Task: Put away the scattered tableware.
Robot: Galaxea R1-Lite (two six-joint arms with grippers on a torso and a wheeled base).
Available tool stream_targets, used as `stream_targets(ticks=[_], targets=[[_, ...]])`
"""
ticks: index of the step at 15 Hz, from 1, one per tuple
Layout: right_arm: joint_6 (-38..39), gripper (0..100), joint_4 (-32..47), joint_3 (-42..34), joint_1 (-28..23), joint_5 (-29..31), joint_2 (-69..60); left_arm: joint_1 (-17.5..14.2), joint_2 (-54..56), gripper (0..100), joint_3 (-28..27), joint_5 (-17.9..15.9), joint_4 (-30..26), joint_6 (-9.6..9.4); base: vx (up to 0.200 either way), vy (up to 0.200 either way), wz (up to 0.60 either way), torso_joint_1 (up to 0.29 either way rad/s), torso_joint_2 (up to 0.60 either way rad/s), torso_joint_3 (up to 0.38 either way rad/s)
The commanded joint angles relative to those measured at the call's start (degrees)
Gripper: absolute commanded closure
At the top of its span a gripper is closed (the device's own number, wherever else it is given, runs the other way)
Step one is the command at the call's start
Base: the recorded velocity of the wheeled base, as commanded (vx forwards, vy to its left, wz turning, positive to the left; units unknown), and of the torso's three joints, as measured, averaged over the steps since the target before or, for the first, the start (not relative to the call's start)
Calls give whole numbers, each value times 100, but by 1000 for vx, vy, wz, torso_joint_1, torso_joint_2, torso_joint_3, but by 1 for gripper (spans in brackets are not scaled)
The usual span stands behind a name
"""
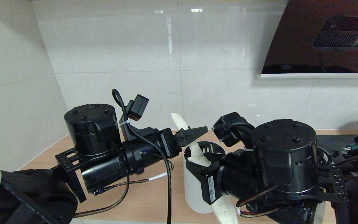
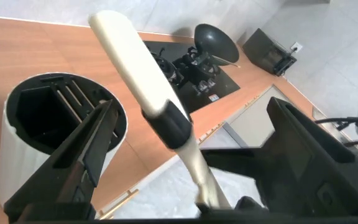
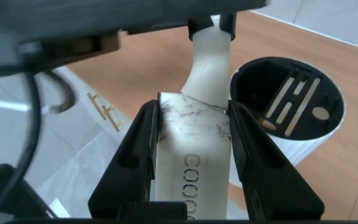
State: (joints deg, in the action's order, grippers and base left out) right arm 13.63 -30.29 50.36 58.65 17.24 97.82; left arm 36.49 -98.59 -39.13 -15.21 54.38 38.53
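Right tool is clamped on the broad blade of a cream spatula, carrying it off the worktop with the handle slanting up and away from the tool. The left tool meets that handle from the other side. Its jaws stand apart, one on each side of the shaft near a dark band, and neither seems to press on it. This looks like a handover or a steadying hold, so the spatula can be turned handle-up or blade-down before it goes in. A white utensil holder with a black slotted insert sits just below the left tool's tips and just beyond the right tool, its mouth open upward, which suits a drop from above. It stands on a pale wooden worktop. Glossy white wall tiles rise behind both tools, and a dark range hood hangs above a black hob past the right tool.
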Motion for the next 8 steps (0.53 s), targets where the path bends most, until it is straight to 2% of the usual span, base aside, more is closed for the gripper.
stream_targets(ticks=[1,2,3,8], targets=[[-9,100,-3,-26,24,-1,-70,-1,6,0,2,1,2,5,0,0,0,0,0,0],[-9,100,-3,-26,24,-1,-79,-1,6,0,2,1,2,5,0,0,0,0,0,0],[-9,100,6,-35,41,-1,-79,-1,-3,100,11,1,2,5,0,0,0,0,0,0],[-9,100,6,-44,59,-1,-114,87,6,100,46,-52,-7,-4,0,0,0,0,0,0]])
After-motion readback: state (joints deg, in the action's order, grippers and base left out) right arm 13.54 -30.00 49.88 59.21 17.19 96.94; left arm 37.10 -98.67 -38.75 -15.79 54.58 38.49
